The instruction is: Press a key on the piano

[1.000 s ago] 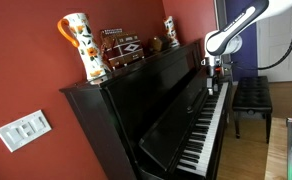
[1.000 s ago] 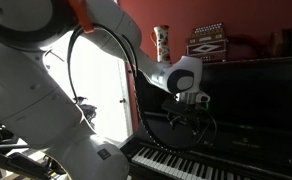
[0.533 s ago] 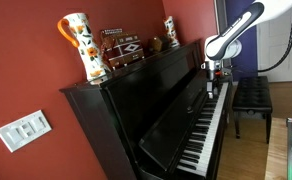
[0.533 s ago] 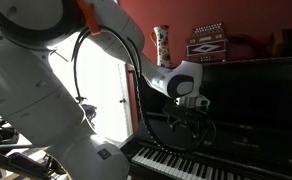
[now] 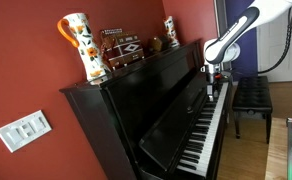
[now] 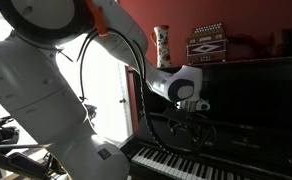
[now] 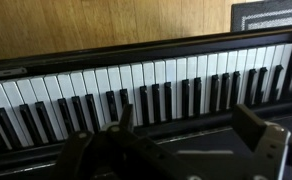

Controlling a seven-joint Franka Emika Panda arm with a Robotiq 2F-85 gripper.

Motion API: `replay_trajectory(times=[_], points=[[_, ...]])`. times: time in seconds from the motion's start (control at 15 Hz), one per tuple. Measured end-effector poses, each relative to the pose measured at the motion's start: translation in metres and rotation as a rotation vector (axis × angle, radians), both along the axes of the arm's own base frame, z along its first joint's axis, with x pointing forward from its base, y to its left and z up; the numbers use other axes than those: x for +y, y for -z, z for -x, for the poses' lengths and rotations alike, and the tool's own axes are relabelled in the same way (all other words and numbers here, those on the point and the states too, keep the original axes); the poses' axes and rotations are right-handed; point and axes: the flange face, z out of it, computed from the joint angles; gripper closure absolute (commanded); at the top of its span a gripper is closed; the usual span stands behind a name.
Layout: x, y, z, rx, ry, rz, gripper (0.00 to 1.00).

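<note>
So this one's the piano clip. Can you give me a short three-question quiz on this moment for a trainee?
1. True or false: in the wrist view, the hand is shut on a key of the piano.
2. What stands on the piano's top nearest the camera in an exterior view? A) a patterned jug B) a desk lamp C) a pile of books
3. In the wrist view, what lies below the hand?

Key: 1 false, the fingers stand wide apart. 2 A. 3 the row of white and black keys.
</note>
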Motion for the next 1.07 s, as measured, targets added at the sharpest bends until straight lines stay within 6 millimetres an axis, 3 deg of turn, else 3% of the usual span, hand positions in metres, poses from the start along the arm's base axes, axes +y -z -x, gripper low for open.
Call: replay_trajectory(times=[0.07,0.73,0.8,1.07], points=[[0.000,0.010,-0.002,0.008,-0.009,0.005,0.18],[0.009,0.103,-0.023,0.009,-0.128,0.078,0.95],[0.009,0.110,-0.024,0.009,-0.136,0.084,1.00],[0.007,0.136,-0.023,0.021,-0.157,0.097,1.00]])
